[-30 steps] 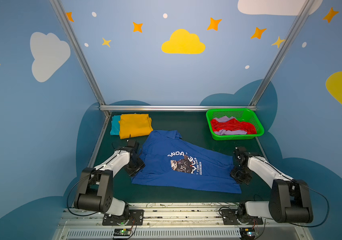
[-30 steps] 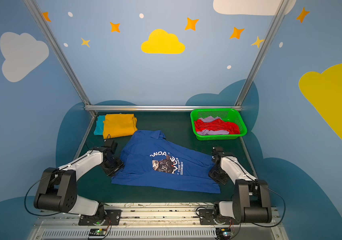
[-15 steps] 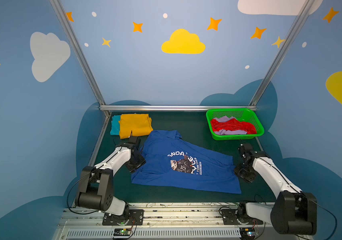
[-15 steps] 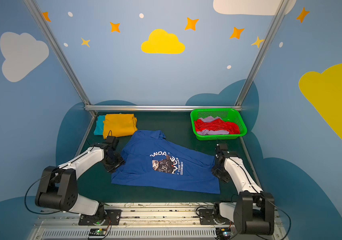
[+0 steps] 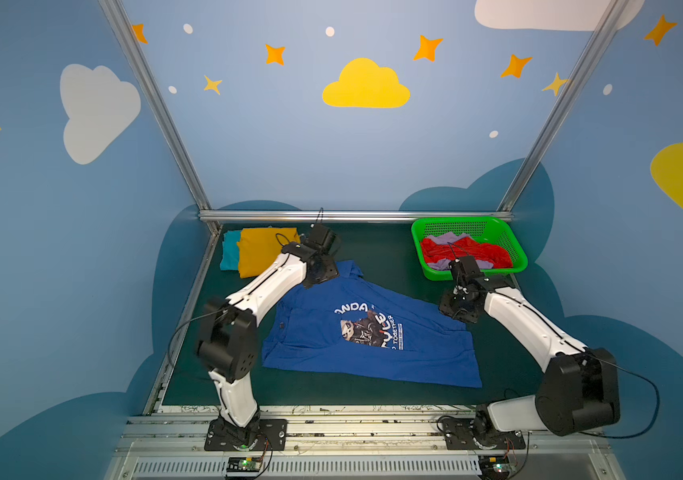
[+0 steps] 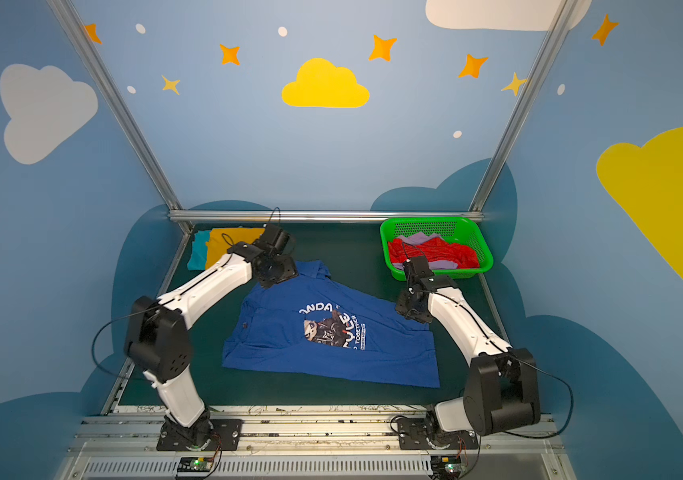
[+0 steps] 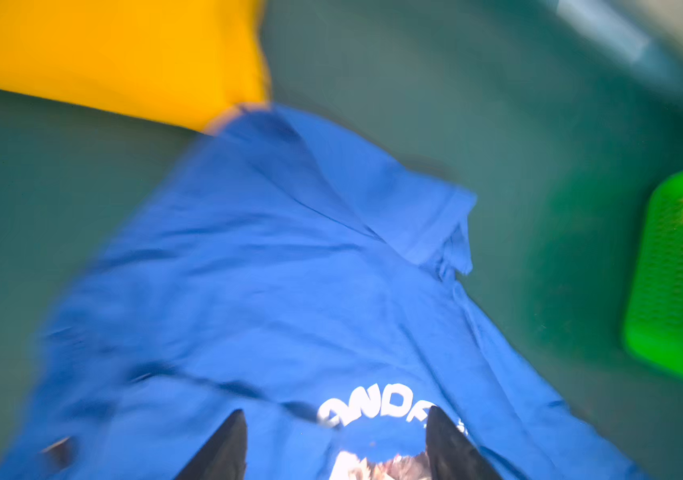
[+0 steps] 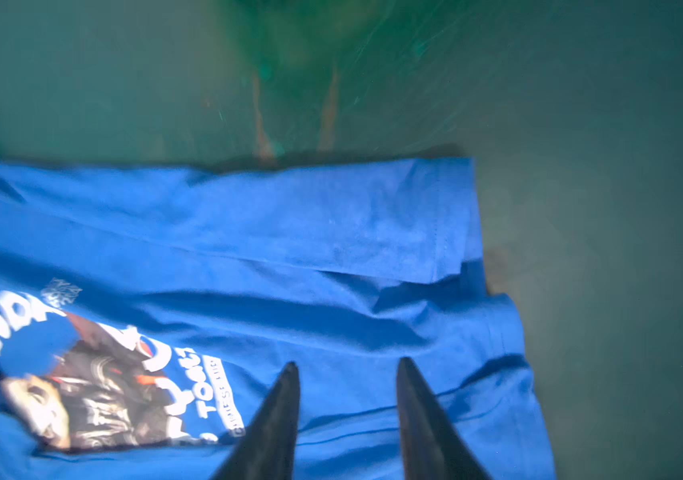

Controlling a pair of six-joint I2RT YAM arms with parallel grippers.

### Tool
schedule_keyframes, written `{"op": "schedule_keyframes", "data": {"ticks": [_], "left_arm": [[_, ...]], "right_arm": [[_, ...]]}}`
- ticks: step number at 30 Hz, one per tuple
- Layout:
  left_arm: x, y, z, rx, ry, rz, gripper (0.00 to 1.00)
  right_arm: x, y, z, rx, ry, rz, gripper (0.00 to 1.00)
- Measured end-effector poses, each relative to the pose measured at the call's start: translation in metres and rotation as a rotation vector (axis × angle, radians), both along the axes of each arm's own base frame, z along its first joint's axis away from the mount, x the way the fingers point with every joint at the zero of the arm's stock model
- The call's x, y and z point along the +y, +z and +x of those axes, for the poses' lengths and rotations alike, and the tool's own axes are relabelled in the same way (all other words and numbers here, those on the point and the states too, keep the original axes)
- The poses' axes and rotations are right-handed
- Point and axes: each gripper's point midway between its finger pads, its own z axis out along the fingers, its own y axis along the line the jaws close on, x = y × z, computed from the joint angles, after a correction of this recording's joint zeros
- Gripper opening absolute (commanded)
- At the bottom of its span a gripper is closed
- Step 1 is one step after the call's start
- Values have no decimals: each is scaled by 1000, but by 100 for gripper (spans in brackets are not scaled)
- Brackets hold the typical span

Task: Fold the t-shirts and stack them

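Dark green tabletop [image 5: 389,253]. Blue panda t-shirt [image 5: 414,353] lay spread flat, seemingly ready for folding. Left jaws above its collar end, right jaws above its right edge: both parted, empty. Beyond it, folded mustard t-shirt [image 5: 258,255] atop teal t-shirt [image 5: 228,249]; red t-shirt [image 5: 477,253] sat unfolded in green basket [image 5: 516,249].

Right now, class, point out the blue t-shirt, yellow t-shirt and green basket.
blue t-shirt [image 5: 310,345], in a top view, cloth beside print.
yellow t-shirt [image 5: 256,253], in a top view, folded middle.
green basket [image 5: 456,228], in a top view, back wall.

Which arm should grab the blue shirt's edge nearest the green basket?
Right. The right gripper hangs open over that edge of the blue shirt, near the basket; the left gripper is at the collar end.
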Motion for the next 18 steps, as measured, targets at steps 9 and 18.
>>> {"op": "schedule_keyframes", "data": {"ticks": [9,18], "left_arm": [[-65,-86,48,43,-147,162,71],[-65,-80,108,-81,-137,363,54]], "right_arm": [[-31,-18,4,22,-120,101,43],[-27,-26,6,40,-111,159,41]]}}
